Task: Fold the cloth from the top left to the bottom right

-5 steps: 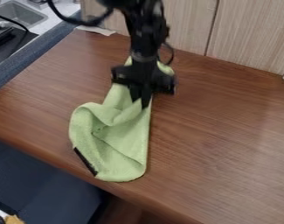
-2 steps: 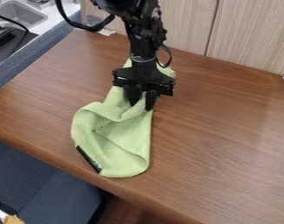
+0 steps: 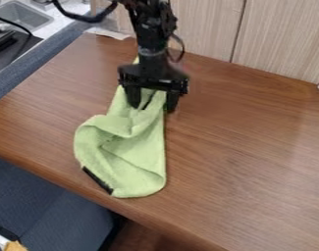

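Over the upper part of the rumpled green cloth [image 3: 130,147] on the wooden surface [image 3: 244,142], the black pincer [image 3: 151,102] hangs spread wide, and a shallow or off-centre pinch of that slack fabric could slip free or merely bunch it instead of folding it.

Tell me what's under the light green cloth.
The brown wood-grain tabletop meets the visible edges of the light green cloth; anything beneath its folds is covered and cannot be seen.
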